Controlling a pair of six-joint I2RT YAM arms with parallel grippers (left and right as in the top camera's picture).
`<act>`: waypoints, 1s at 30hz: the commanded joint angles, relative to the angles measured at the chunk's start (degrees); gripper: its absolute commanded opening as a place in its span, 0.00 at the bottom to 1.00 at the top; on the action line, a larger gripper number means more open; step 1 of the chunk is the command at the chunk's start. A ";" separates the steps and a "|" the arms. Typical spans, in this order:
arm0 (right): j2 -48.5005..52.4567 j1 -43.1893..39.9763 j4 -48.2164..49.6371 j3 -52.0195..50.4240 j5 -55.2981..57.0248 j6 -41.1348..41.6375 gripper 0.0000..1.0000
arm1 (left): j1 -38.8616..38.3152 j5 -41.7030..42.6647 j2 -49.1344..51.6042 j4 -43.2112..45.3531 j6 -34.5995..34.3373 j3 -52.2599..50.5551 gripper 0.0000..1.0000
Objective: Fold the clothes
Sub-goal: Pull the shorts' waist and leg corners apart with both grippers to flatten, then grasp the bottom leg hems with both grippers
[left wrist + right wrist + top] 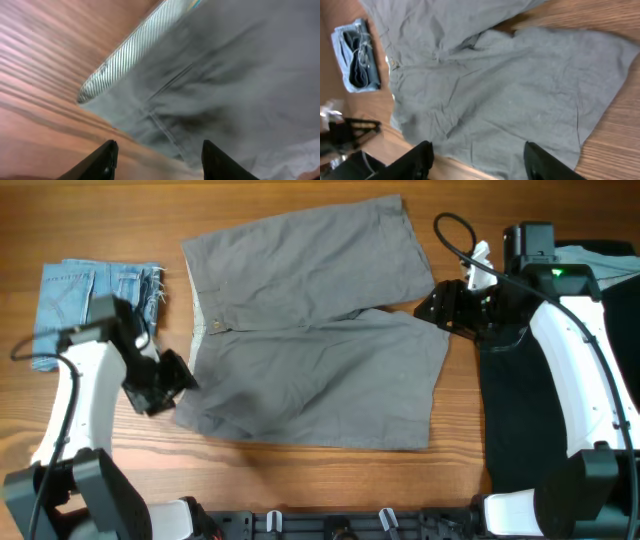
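Both my claws are spread and hold nothing: the left claw hangs just beside the waistband corner of the grey shorts, the right claw beside their hems on the opposite side. The shorts lie flat and unfolded on the table, so I judge the first fold is not yet begun; next each claw must descend, pinch its edge and carry one leg over the other.

arms: white links, black joints | cable: black loop | light: green | fingers: black
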 commanded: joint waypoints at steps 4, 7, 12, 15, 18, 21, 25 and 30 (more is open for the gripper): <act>-0.20 0.13 2.58 0.74 9.33 5.86 0.70 | 0.55 0.63 0.48 11.08 -10.45 -12.31 0.54; 0.02 0.13 3.61 0.74 12.04 5.88 0.71 | 0.55 -0.92 0.48 18.40 -14.21 -16.28 0.55; 0.44 0.13 4.81 0.74 14.56 5.84 0.73 | 0.57 -1.27 0.46 20.98 -14.45 -18.51 0.54; 0.44 0.13 4.96 0.74 16.15 5.81 0.75 | 3.58 -0.02 -0.61 13.16 -13.46 -15.45 0.51; 0.44 0.13 5.73 0.74 16.15 5.84 0.75 | 9.14 -0.02 -3.37 9.01 -9.64 -12.13 0.53; 0.44 0.13 6.82 0.74 16.59 6.03 0.76 | 10.93 -2.93 -3.39 10.23 -9.42 -13.38 0.63; 0.44 0.13 8.55 0.74 17.00 7.78 0.76 | 10.93 -3.50 -2.08 18.01 -9.44 -16.98 0.68; 0.44 0.13 8.55 0.74 18.12 8.87 0.75 | 10.95 -3.74 -0.59 21.11 -9.11 -18.25 0.37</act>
